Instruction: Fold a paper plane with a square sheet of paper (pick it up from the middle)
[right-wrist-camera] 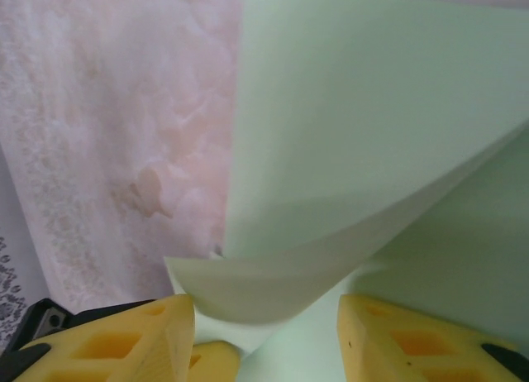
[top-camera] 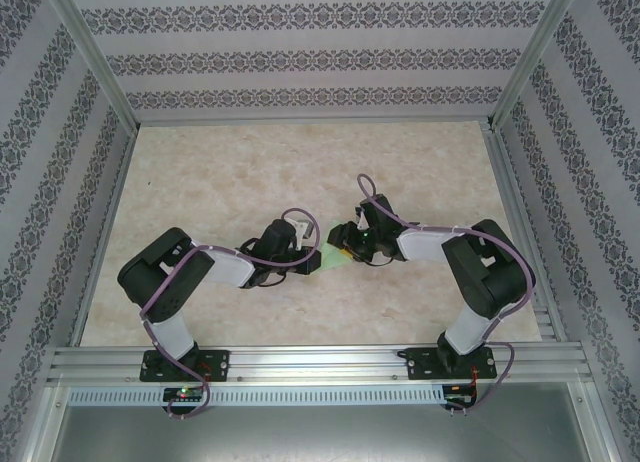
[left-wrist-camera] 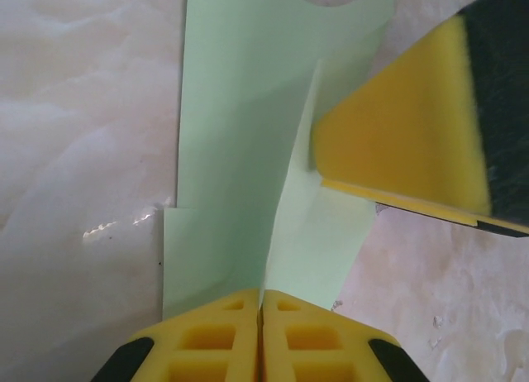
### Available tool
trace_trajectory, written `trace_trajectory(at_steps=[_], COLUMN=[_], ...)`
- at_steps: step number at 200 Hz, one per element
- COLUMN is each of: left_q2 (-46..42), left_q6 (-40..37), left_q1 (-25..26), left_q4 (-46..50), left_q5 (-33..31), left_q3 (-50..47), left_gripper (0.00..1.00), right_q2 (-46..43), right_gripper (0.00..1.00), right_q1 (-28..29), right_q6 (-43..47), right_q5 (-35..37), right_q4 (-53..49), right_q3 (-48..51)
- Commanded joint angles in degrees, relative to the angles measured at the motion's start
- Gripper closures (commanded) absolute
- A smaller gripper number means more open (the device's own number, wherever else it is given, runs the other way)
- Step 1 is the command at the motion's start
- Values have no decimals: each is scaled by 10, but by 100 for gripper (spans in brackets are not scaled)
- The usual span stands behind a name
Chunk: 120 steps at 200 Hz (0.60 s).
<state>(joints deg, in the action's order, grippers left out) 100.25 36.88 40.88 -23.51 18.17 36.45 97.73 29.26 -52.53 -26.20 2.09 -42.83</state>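
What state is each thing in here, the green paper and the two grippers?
paper sheet: partly folded, with a crease down the middle and one flap curled up.
left gripper: shut on the paper sheet at the crease.
right gripper: open, jaws apart on either side of the curled flap.

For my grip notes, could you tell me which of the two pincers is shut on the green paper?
The left pincer: its yellow fingers are pressed together on a fold of the green paper. The right pincer stands open, fingers apart.
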Motion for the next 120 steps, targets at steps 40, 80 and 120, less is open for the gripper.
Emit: trace_trajectory(at_steps=[40,80,120], left_q2=[10,-11,-83], left_q6=[18,16,-21], left_q1=[-12,-17,-25], left_q4=[40,77,197], left_q5=[7,16,-15], left_q3=[26,38,57], left_gripper=[89,72,57], right_q2=[23,38,54], right_gripper=[52,52,54], right_q1=[7,7,10], right_q6=[20,22,23], right_q5=[41,75,93], right_q4=[-64,-123,-161], right_q3=[-27,-45,-57])
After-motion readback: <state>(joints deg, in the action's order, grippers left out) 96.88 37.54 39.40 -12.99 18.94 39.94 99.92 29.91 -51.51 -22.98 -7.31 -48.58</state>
